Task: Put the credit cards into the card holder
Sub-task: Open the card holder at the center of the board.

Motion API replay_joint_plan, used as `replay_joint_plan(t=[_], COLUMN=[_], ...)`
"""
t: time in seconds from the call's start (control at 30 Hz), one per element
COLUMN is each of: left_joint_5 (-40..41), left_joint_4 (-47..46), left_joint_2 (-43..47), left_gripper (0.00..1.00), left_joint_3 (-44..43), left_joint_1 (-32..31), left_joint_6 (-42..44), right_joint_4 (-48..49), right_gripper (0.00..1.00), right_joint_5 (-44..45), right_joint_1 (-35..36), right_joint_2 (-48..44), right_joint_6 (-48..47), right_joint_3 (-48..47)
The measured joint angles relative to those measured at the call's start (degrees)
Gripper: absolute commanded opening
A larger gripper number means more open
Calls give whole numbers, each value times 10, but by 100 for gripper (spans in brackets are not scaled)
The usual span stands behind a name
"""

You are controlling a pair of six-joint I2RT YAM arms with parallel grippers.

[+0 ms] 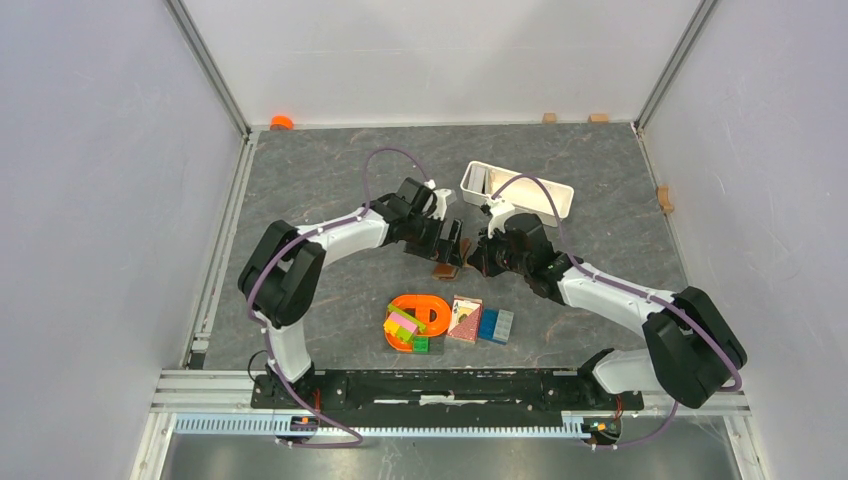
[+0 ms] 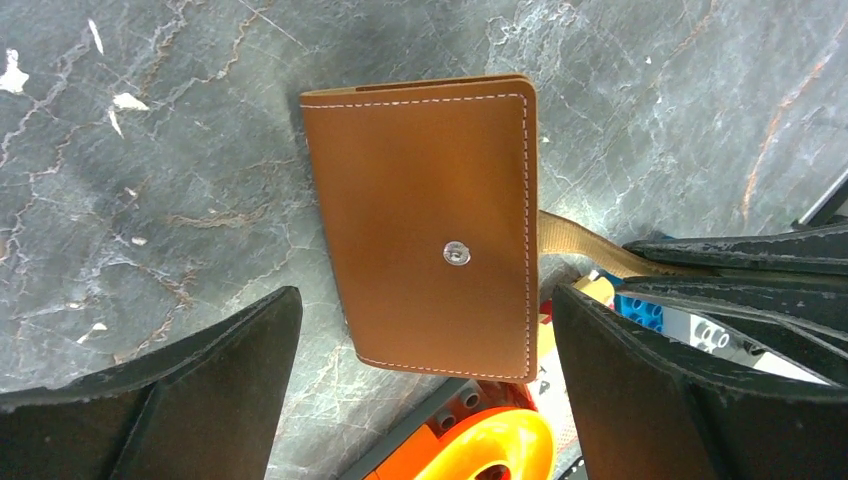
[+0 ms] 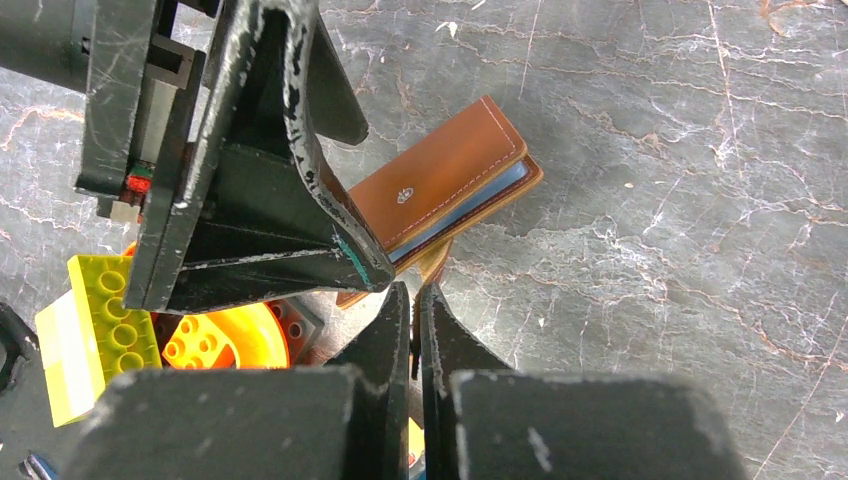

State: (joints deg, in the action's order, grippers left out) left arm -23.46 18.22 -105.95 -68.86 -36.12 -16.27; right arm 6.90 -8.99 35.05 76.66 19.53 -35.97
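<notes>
The brown card holder (image 2: 430,230) is folded shut, snap stud facing up; it shows small in the top view (image 1: 445,270). In the right wrist view the card holder (image 3: 450,175) tilts, and a bluish card edge (image 3: 478,203) shows between its leaves. My right gripper (image 3: 415,297) is shut on the holder's tan strap (image 3: 436,263), which also shows in the left wrist view (image 2: 580,245). My left gripper (image 2: 425,300) is open, one finger on each side of the holder's near end, not touching it. Both grippers meet mid-table: left (image 1: 452,245), right (image 1: 478,252).
An orange ring toy with coloured blocks (image 1: 417,320) lies just in front of the grippers, with a red playing-card pack (image 1: 465,318) and blue blocks (image 1: 496,325) beside it. A white oblong tray (image 1: 517,190) stands behind the right gripper.
</notes>
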Motion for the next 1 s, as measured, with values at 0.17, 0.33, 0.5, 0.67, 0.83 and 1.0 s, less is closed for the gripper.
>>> replay_joint_plan(t=[0.17,0.33,0.5,0.67,0.83,1.0], left_joint_5=[50,93,111,115,116,116], left_joint_4=[26,35,41,42,43,43], left_joint_2=[0,2,8,11,11,13], left_gripper=[98,97,98,99,100,100], left_joint_3=[-10,-17,-17,-17,-17,-17], left_joint_1=[-13,-22,-22,-22,-22,-22], left_joint_6=[17,25,26,27,28,37], right_joint_4=[0,-1,-1,-1,-1,-1], right_gripper=[0,0,0,0,0,0], right_joint_5=[0,0,0,0,-1,-3], right_joint_1=[-1,-2,-3,-3,-5,-6], right_joint_2=[0,0,0,0,0,0], right_joint_6=[0,0,0,-1,-1,-1], right_joint_3=[0,0,0,0,0,0])
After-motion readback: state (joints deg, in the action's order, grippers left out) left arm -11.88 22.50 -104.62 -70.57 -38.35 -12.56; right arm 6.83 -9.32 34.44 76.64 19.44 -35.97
